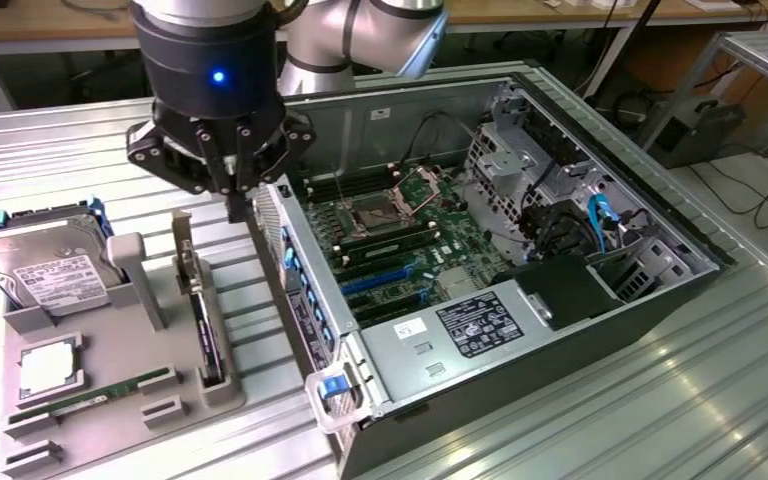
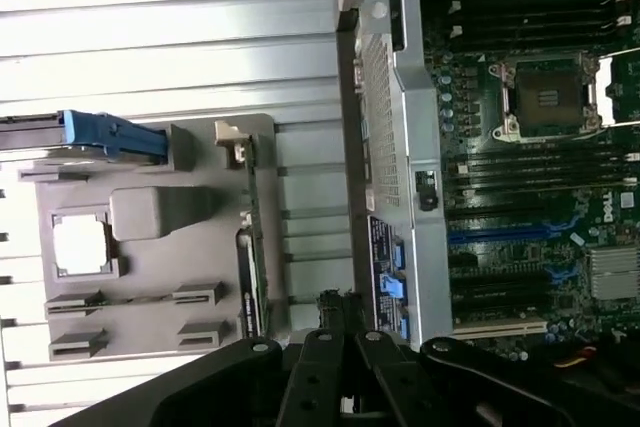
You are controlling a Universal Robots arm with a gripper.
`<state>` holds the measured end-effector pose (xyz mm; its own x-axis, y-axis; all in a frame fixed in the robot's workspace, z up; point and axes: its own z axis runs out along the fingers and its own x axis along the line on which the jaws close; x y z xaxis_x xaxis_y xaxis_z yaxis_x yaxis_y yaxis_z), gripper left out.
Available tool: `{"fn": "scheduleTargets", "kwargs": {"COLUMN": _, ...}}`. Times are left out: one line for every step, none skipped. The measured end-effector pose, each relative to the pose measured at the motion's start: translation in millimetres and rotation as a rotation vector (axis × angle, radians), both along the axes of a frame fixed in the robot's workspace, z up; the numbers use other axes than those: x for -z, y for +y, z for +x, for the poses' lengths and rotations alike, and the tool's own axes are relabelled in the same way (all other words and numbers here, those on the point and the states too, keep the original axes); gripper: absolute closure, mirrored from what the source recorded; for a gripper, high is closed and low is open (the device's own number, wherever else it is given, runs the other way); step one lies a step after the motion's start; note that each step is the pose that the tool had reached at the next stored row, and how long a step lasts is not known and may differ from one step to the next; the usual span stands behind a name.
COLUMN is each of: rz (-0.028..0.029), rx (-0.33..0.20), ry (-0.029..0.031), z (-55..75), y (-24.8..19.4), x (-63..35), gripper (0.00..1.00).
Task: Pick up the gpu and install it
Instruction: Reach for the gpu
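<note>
Gripper [image 1: 237,203]: we saw its fingers together, holding nothing, hovering between tray [image 1: 117,390] and computer case [image 1: 651,300].
Gpu [image 1: 201,310]: stood on edge in the grey tray, untouched.
Writing: hard drive label [image 1: 53,277] and power supply label [image 1: 480,323] were unreadable.

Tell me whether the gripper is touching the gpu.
Apart. The exterior view shows the gripper above and beside the gpu, with a gap between them.

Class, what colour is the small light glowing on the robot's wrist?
Blue; the light shows best in the exterior view.
</note>
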<state>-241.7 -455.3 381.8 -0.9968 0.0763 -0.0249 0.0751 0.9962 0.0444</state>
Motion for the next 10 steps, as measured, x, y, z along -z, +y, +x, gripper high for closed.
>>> {"fn": "scheduleTargets", "kwargs": {"rz": 0.0001, "rx": 0.0, "ry": -0.0001, "z": -6.5, "y": -1.4, "x": 2.1, "gripper": 0.89}}
{"fn": "scheduleTargets", "kwargs": {"rz": 0.0, "rx": 0.0, "ry": 0.0, "z": -10.6, "y": -2.1, "x": 3.4, "gripper": 0.89}}
{"fn": "scheduleTargets", "kwargs": {"rz": -0.0001, "rx": 0.0, "ry": 0.0001, "z": -15.2, "y": -3.0, "x": 5.0, "gripper": 0.89}}
{"fn": "scheduleTargets", "kwargs": {"rz": 0.0, "rx": 0.0, "ry": 0.0, "z": -21.2, "y": -3.9, "x": 7.1, "gripper": 0.89}}
{"fn": "scheduleTargets", "kwargs": {"rz": 0.0001, "rx": 0.0, "ry": -0.0001, "z": -25.6, "y": -4.5, "x": 8.9, "gripper": 0.89}}
{"fn": "scheduleTargets", "kwargs": {"rz": -0.0001, "rx": 0.0, "ry": 0.0001, "z": -31.3, "y": -5.0, "x": 11.0, "gripper": 0.89}}
{"fn": "scheduleTargets", "kwargs": {"rz": -0.0001, "rx": 0.0, "ry": 0.0, "z": -35.7, "y": -5.3, "x": 13.1, "gripper": 0.89}}
{"fn": "scheduleTargets", "kwargs": {"rz": 0.0001, "rx": -0.001, "ry": -0.0001, "z": -39.9, "y": -5.5, "x": 15.6, "gripper": 0.89}}
{"fn": "scheduleTargets", "kwargs": {"rz": 0.0001, "rx": -0.003, "ry": -0.0001, "z": -42.3, "y": -5.4, "x": 17.4, "gripper": 0.89}}
{"fn": "scheduleTargets", "kwargs": {"rz": 0.0002, "rx": -0.006, "ry": -0.0002, "z": -43.9, "y": -5.4, "x": 19.1, "gripper": 0.89}}
